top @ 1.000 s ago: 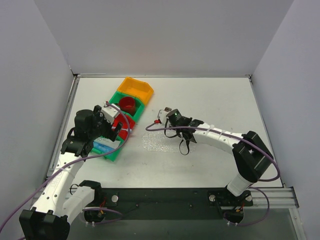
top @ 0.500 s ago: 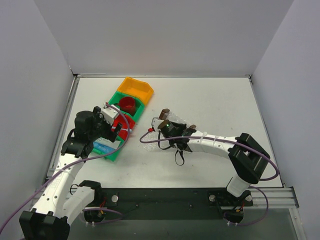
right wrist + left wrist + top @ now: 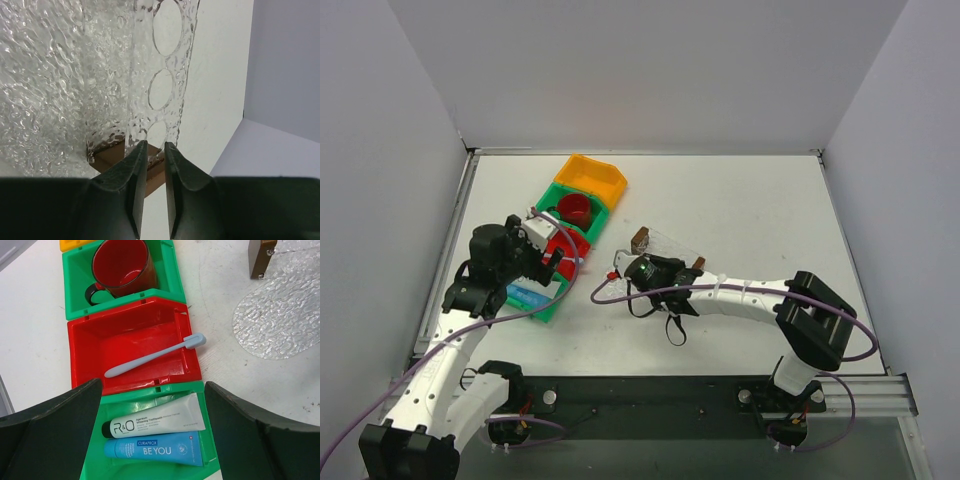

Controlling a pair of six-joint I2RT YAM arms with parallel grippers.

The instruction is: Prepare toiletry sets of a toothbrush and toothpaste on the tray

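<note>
The toothbrush (image 3: 155, 355) lies slantwise in the red bin (image 3: 125, 330), its head over the bin's right edge. The silver-grey toothpaste (image 3: 155, 421) and the blue toothpaste (image 3: 155, 450) lie side by side in the near green bin (image 3: 210, 440). My left gripper (image 3: 152, 386) is open and empty above that bin; it also shows in the top view (image 3: 545, 262). The clear bumpy tray (image 3: 60, 75) sits right of the bins (image 3: 672, 243). My right gripper (image 3: 155, 145) is slightly open at the tray's perforated rim (image 3: 165, 65), beside a brown block (image 3: 107, 157).
A red mug (image 3: 122, 265) stands in another green bin (image 3: 170, 285), with an orange bin (image 3: 590, 178) behind it. The tray's edge (image 3: 280, 315) and a brown block (image 3: 260, 257) show right of the bins. White walls enclose the table.
My right gripper has moved left and toward the near edge with the tray in it, bringing it closer to the bins. The left arm has hardly moved.
</note>
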